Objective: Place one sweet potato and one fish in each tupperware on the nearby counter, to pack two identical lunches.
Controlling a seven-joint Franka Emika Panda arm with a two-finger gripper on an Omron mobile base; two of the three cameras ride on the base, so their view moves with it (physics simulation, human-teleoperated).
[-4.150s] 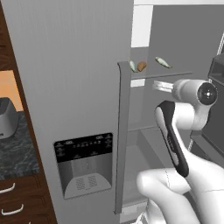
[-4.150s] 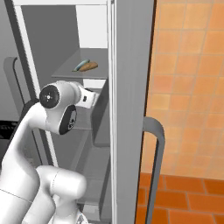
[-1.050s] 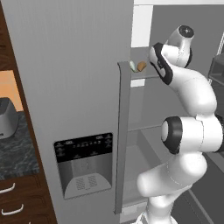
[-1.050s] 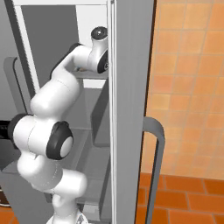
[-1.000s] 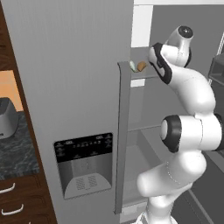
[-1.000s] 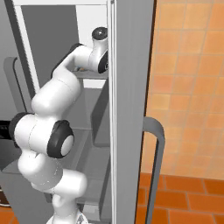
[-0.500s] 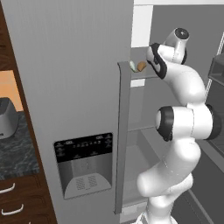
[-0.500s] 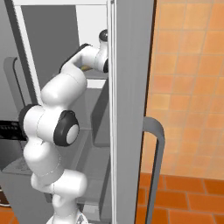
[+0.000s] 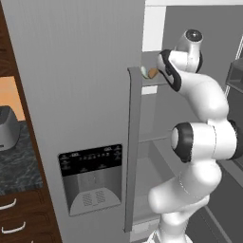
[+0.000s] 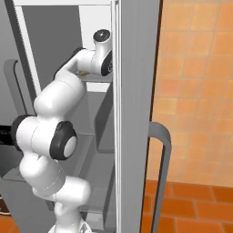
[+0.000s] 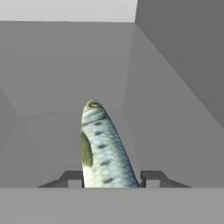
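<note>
— So where has the arm (image 9: 204, 142) got to?

— Up high, folded back on itself — glossy white rounded segments with dark joint caps, reaching into the open fridge (image 9: 156, 156), whose inside is smooth matte grey with flat walls meeting at sharp corners.

— And the fish?

— Right at the gripper (image 11: 111, 177). From the hand view the fish (image 11: 103, 148) stands between the two small dark finger tips (image 11: 72, 177), a slim tapering body with pale blue-silver scales, dark speckles, a greenish fin on its side and an olive-tinted head pointing away from the camera.

— Are the jaws clamped on it?

— They stand narrowly apart, one on each side of the fish, with both tips just beside its flanks. Whether they actually press it I cannot tell.

— Anything else on that shelf?

— In the left base view, a small orange-brown rounded sweet potato (image 9: 153, 73) sits on the upper shelf (image 9: 154, 80) just beside the hand, close behind the door edge.

— What about the door?

— A flat brushed-grey slab with a long upright bar handle (image 9: 133, 147) and a dark dispenser panel (image 9: 90, 178) set low in it. To its left, a strip of black marbled counter (image 9: 14, 161) tops dark brown wooden drawers (image 9: 21, 218) with curved silver pulls. On the right side, orange wall tiles (image 10: 195, 82) in a plain grid.
</note>
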